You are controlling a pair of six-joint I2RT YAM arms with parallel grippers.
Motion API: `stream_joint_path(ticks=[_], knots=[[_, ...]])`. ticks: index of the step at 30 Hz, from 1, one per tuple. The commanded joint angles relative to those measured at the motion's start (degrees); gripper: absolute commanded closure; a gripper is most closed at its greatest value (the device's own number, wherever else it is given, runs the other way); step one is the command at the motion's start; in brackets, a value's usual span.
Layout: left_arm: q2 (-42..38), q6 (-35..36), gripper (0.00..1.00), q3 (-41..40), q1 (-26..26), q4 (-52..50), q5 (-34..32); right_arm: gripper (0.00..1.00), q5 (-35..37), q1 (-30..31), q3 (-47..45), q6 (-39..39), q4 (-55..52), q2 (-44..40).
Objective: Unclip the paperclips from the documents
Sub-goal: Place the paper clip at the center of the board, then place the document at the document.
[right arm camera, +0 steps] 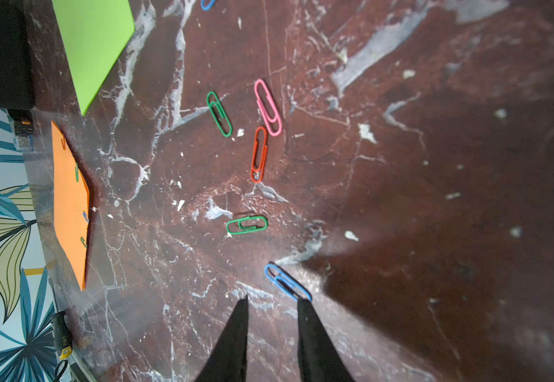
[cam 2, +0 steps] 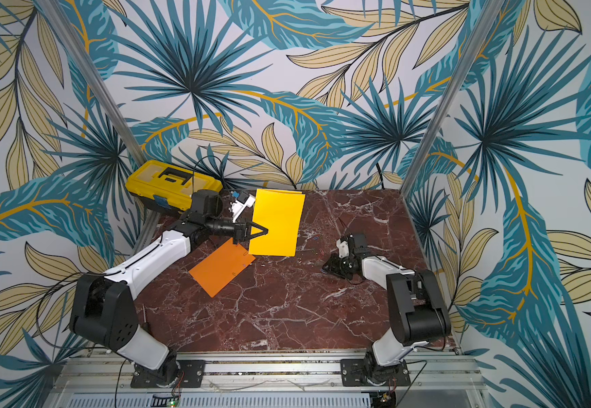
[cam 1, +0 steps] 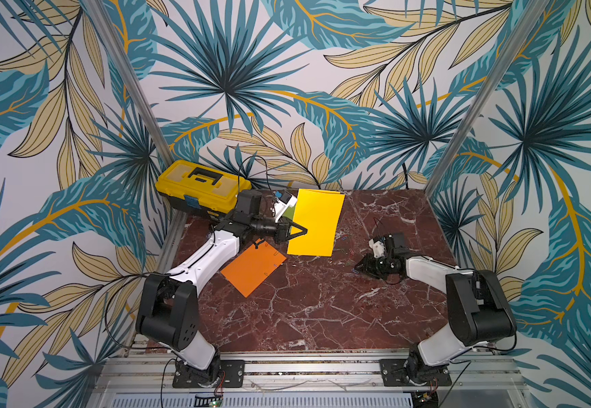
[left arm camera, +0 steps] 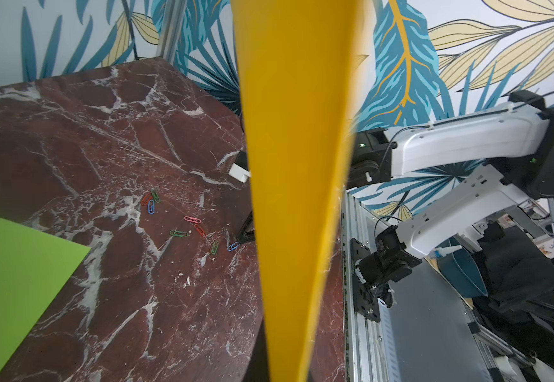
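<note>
- Your right gripper [right arm camera: 272,299], jaws narrowly parted on nothing, has a loose blue wire paperclip [right arm camera: 287,281] touching one fingertip. Lifting off carelessly could flick it away.
- Your left gripper [cam 1: 304,231] pinches the golden yellow paper sheet [cam 1: 318,219] at its 9 o'clock edge, long axis 12-to-6. That thin bite could slip.

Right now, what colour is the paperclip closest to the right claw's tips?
Blue. That paperclip shows best in the right wrist view.

The table [right arm camera: 434,165] is smooth, marble-patterned stone (only a dull sheen). The paperclips [right arm camera: 259,153] are glossy coated wire; the yellow sheet [cam 1: 317,222] looks like matt, smooth paper.
</note>
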Motion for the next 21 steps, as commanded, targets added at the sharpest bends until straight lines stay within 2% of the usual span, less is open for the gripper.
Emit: stream_joint_path(ticks=[1, 7, 12, 21], knots=[[2.10, -1.81, 1.00, 0.83, 0.15, 0.94, -6.83, 0.70, -0.21, -0.14, 0.62, -1.28, -1.96, -2.99], [6.83, -5.06, 1.00, 4.79, 0.66, 0.94, -12.75, 0.60, -3.26, -0.14, -1.23, -1.37, -3.87, -11.06], [14.23, -8.20, 1.00, 10.31, 0.87, 0.28, -17.20, 0.53, -4.59, -0.14, -1.88, -1.45, -7.35, -17.53], [28.64, -10.16, 1.00, 24.18, 1.87, -9.21, -22.67, 0.48, -6.33, -0.05, -1.68, -0.47, -10.25, -23.19]])
